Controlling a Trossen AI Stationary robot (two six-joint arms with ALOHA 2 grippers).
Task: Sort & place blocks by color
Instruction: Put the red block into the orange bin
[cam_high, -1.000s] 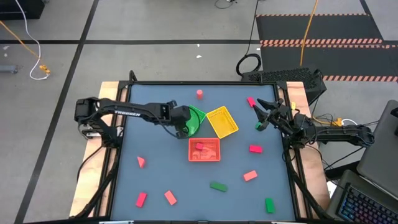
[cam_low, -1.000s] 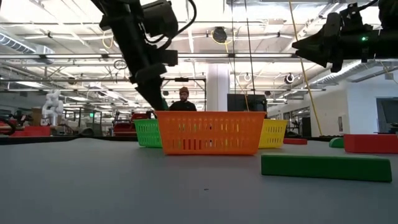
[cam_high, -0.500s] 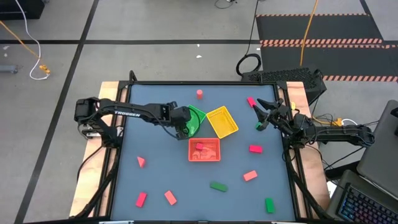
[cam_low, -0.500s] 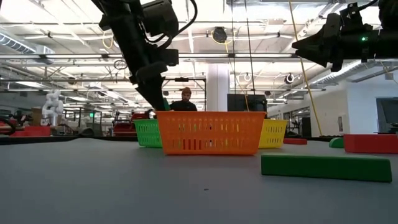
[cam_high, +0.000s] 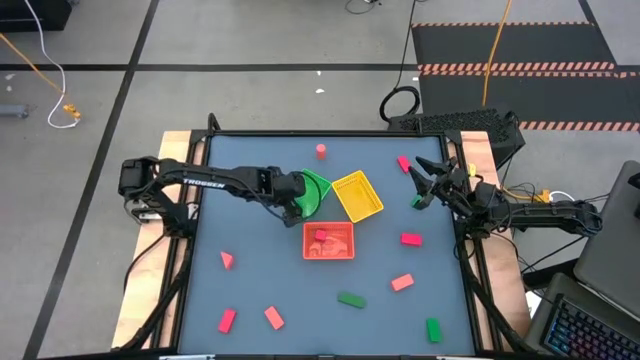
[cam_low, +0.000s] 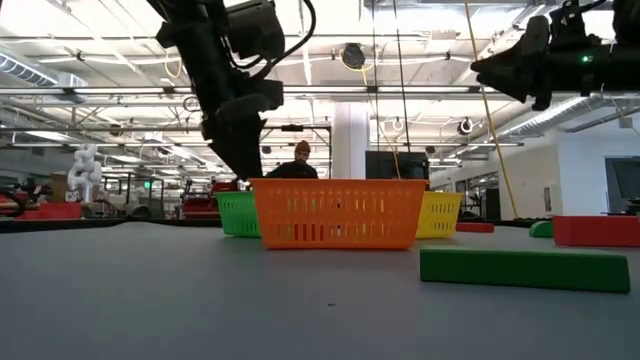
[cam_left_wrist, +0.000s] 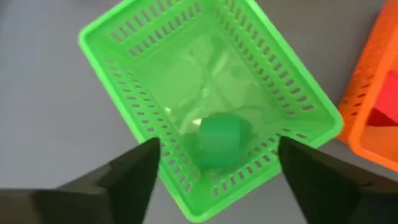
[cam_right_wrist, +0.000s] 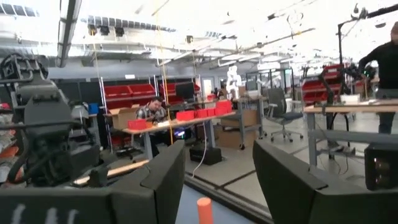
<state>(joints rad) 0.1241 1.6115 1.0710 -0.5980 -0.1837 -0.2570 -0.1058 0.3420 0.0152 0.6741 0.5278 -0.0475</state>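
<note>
My left gripper hangs open above the green tray, pointing down, a finger at either side of the near corner. A green block is inside that tray, blurred, below the fingers and apart from them. In the high view the left gripper is at the green tray. My right gripper is raised at the table's right side, open, with nothing between its fingers. Loose blocks lie about: a green brick, a salmon one, a red one.
The yellow tray and the red tray, with one red block inside, stand close beside the green one. More blocks: a pink cylinder at the far edge, a wedge, and several near the front edge. A person shows behind the trays.
My left gripper has opened over the green tray and let go of the green block, which has dropped from the fingertips into the tray. The arm itself has stayed in place.
</note>
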